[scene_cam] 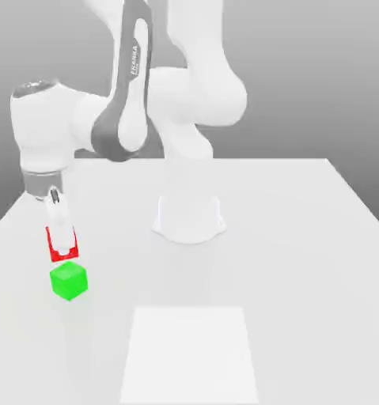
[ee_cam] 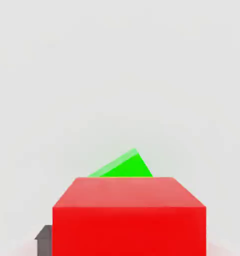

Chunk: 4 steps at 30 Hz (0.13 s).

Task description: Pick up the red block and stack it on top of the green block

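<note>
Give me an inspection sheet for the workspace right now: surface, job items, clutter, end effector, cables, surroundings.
Surface: white table, with a lighter square patch near the front edge.
Job's things: red block held off the table, above the green block, with no visible contact between them. Green block rests on the table at the exterior view's left; in the hand view it peeks out behind the red block.
Clutter: nothing seen.
End effector: end effector points down, shut on the red block.
Cables: nothing seen.
Surroundings: plain grey backdrop; arm base stands mid-table.
</note>
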### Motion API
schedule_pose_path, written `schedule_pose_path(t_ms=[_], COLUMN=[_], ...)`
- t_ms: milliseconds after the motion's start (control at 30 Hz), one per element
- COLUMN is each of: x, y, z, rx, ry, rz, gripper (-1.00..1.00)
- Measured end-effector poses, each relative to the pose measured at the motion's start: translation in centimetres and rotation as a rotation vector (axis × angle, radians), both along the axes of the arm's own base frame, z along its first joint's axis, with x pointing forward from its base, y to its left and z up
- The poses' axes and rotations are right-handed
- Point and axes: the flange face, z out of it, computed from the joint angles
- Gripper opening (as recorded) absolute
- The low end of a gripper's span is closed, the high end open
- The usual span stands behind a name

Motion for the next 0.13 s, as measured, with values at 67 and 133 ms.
schedule_pose_path(t_ms=[67,133], x=[-0.26,-0.15], y=[-0.03,0.07], z=[-1.38,-1.38], rx=[-0.003,-0.003], ry=[0.003,0.003], rz=[-0.005,-0.001], gripper=[1.00,1.00])
